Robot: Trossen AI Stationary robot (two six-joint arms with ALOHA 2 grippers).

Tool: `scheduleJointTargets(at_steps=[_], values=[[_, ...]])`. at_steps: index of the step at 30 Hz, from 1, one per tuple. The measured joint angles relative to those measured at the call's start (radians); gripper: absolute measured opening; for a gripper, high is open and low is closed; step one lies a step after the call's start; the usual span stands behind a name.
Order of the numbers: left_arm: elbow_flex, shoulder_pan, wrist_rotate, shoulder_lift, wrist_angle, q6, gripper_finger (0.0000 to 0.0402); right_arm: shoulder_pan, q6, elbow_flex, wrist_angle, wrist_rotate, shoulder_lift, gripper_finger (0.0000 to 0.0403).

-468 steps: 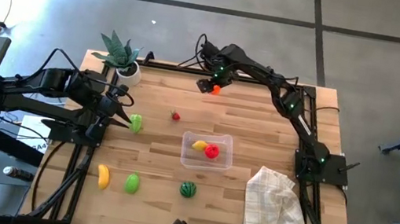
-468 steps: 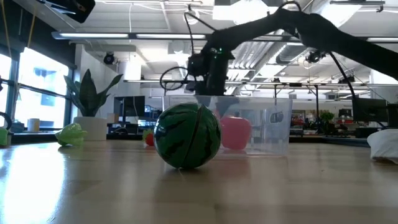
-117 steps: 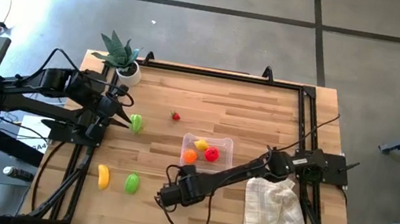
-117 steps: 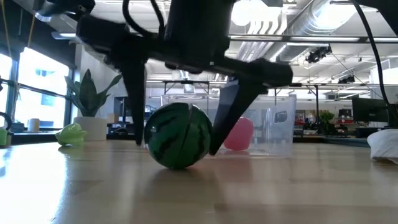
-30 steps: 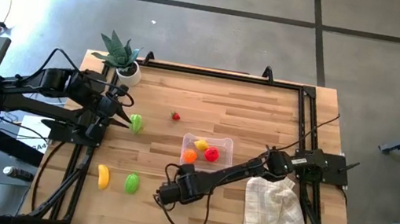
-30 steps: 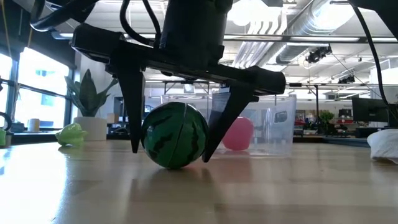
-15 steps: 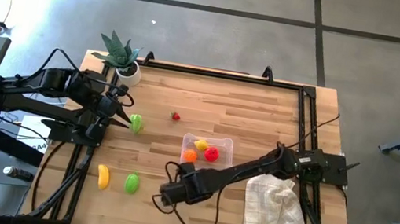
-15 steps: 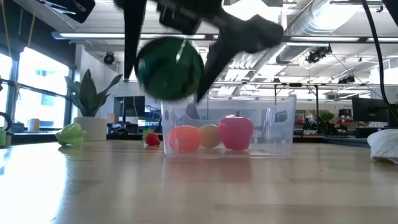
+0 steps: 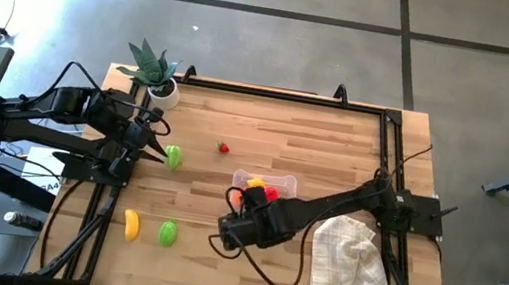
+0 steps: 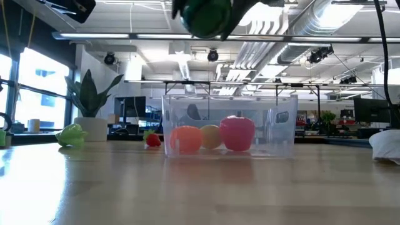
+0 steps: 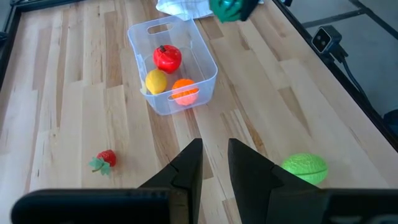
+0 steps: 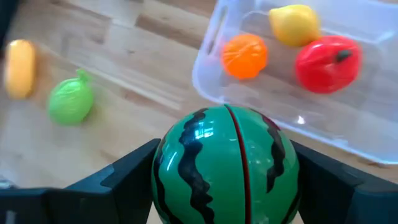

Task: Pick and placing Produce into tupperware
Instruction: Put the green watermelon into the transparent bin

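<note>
- Holding striped watermelon (image 12: 225, 163) aloft: right gripper (image 9: 234, 229), fingers clamped on its sides, over table's (image 9: 335, 145) middle, just beside clear tupperware (image 9: 268, 187) w/ lemon (image 12: 293, 24), orange (image 12: 245, 55), red pepper (image 12: 328, 63).
- Left gripper (image 11: 214, 163): near left edge, nearly shut, empty.

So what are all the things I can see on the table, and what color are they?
watermelon: one, striped green, held above the table
tupperware: one, clear, mid-table
orange: one, orange, in tupperware
lemon: one, yellow, in tupperware
red pepper: one, red, in tupperware
strawberry: one, red, on table
banana: one, yellow, left front
green pieces: two, green, left side
potted plant: one, green, back left corner
cloth: one, white, right front
left gripper: dark, waiting at left edge
right gripper: dark, gripping watermelon
</note>
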Motion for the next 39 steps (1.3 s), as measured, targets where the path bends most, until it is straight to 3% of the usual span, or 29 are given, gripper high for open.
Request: scheduleJointTargets(at_steps=[12, 19, 39], values=[[0.0, 0.0, 0.0, 0.0, 0.0, 0.0, 0.0067, -0.143, -0.115, 0.0, -0.139, -0.043, 0.0, 0.0293], [0.0, 0.0, 0.0, 0.0, 0.0, 0.0, 0.0067, -0.236, -0.262, 0.0, -0.157, -0.148, 0.053, 0.0293], [0.0, 0.0, 0.0, 0.0, 0.0, 0.0, 0.0067, -0.25, -0.347, -0.001, -0.157, -0.21, 0.101, 0.0293]])
